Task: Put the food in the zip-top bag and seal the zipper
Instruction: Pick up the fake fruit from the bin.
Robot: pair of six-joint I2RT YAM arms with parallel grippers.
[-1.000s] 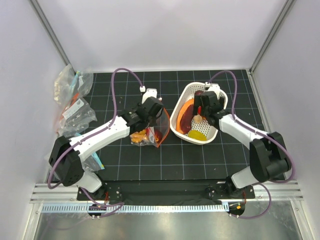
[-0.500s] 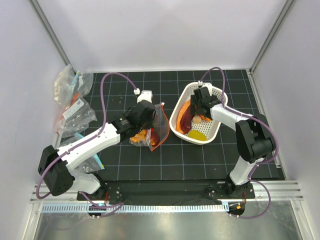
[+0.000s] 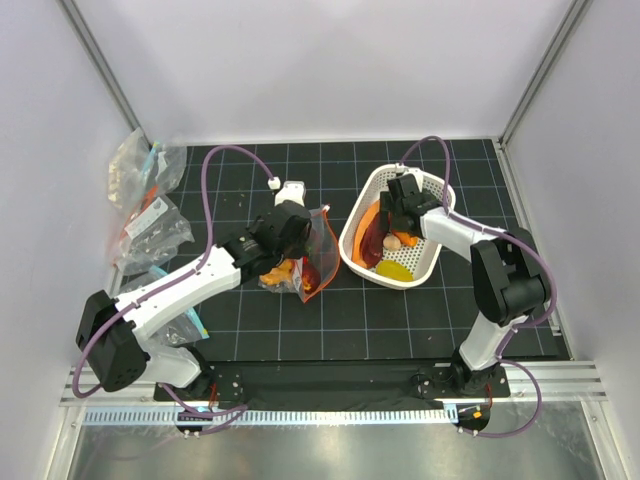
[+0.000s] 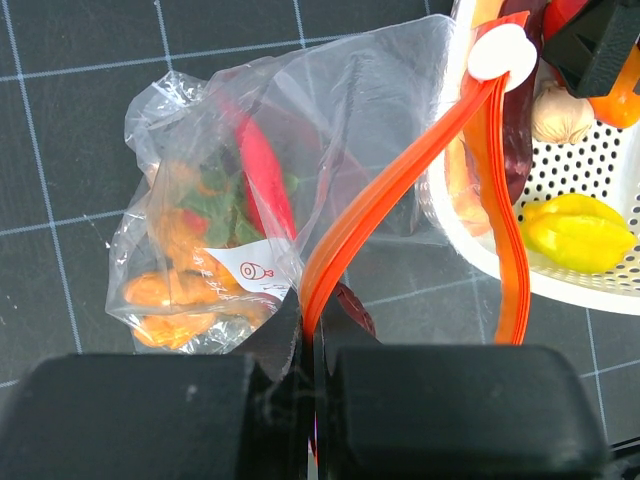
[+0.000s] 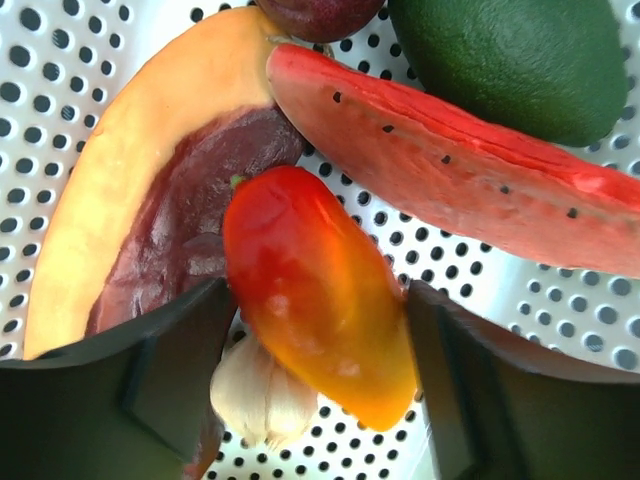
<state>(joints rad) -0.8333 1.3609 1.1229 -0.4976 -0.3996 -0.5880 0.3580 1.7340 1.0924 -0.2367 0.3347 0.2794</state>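
Note:
The clear zip-top bag (image 3: 298, 265) lies left of the white basket (image 3: 428, 268) and holds food: a red chili (image 4: 265, 180), orange pieces (image 4: 170, 300) and green bits. My left gripper (image 4: 312, 322) is shut on its red-orange zipper (image 4: 400, 190), at the end away from the white slider (image 4: 497, 52); it also shows in the top view (image 3: 302, 232). My right gripper (image 5: 318, 300) is down in the basket (image 5: 560, 330), its fingers touching both sides of a red-orange toy fruit (image 5: 310, 290) that rests on a garlic bulb (image 5: 255, 395). It also shows in the top view (image 3: 403, 230).
The basket also holds a papaya slice (image 5: 130, 210), a watermelon slice (image 5: 470, 190), a green avocado (image 5: 520, 60) and a yellow starfruit (image 4: 580, 232). Clear bags with teal marks (image 3: 145, 210) are piled at the far left. White walls stand behind the mat.
A second ago my right gripper moved down into the basket and settled around the red-orange fruit. My left arm shifted slightly left with the zipper; both are nearly still now.

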